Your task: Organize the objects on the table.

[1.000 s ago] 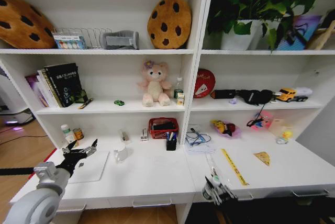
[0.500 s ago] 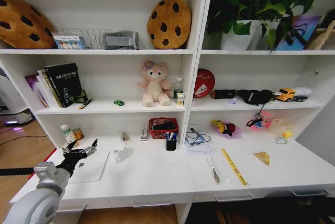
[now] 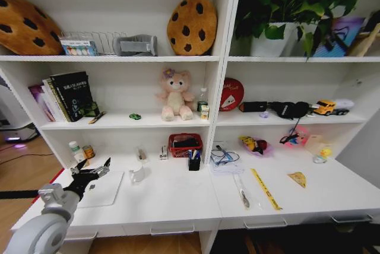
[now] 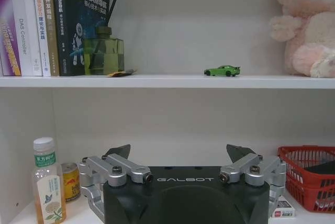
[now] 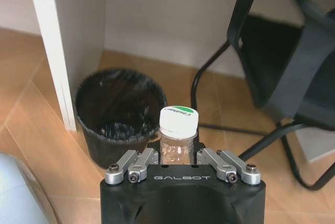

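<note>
My left gripper hangs open over the left end of the table, well above a thin, flat, pale object. In the left wrist view its fingers are spread with nothing between them. A small bottle and a can stand by the wall beside it. The green toy car sits on the shelf above. My right gripper is below the table, shut on a clear bottle with a white cap, above a black bin. A yellow ruler, a pen and a yellow wedge lie on the right.
A red basket, a black pen holder and a clear cup stand mid-table. The pink plush bear and books occupy the shelf above. Black chair legs stand near the bin on the wooden floor.
My right gripper with the bottle was at the table's front edge a second ago and has dropped out of the head view. The left arm has not moved.
</note>
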Robot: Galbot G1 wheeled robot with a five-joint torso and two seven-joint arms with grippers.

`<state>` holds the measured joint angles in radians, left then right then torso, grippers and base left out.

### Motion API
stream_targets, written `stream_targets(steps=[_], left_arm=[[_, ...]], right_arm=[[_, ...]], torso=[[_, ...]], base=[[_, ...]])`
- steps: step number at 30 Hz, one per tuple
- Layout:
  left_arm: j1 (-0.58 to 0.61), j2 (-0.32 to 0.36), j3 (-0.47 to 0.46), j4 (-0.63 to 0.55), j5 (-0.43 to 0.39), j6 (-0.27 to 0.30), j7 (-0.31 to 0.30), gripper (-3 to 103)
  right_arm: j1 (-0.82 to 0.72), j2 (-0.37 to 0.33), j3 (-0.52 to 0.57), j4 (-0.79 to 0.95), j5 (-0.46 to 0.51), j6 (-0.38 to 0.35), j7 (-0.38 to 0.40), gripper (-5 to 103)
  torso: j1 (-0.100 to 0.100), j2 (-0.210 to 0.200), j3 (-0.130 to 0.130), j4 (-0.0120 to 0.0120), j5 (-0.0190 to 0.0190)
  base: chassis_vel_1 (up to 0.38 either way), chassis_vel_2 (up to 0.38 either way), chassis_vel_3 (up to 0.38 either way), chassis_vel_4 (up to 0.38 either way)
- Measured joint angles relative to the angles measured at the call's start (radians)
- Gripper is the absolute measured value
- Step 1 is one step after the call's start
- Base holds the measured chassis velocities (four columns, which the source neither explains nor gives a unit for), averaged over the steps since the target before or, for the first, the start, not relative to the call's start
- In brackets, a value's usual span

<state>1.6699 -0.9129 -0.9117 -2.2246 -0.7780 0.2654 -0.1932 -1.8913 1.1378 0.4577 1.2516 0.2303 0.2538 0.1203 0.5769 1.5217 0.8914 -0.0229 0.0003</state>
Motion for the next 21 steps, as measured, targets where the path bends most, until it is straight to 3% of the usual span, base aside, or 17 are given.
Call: stream_targets(steps=[5,8,21], left_arm=[[0.0,0.0,0.0,0.0,0.0,0.0,0.0,100],[0.0,0.0,0.0,0.0,0.0,0.0,0.0,100],[0.0,0.0,0.0,0.0,0.0,0.0,0.0,100]], right_arm=[[0.101,0.004,-0.042,-0.073,0.031,-0.115,-0.011,27],[0.151,0.011,-0.064,-0.129,0.041,-0.136,-0.011,27],[0.487,0.138,-0.087,-0.489,-0.1,-0.058,-0.025,27]], torso=[[0.0,0.0,0.0,-0.0001,-0.0004],[0.0,0.0,0.0,-0.0001,-0.0006],[0.0,0.0,0.0,-0.0001,-0.0008]], base=[[0.0,0.0,0.0,0.0],[0.0,0.0,0.0,0.0],[0.0,0.0,0.0,0.0]])
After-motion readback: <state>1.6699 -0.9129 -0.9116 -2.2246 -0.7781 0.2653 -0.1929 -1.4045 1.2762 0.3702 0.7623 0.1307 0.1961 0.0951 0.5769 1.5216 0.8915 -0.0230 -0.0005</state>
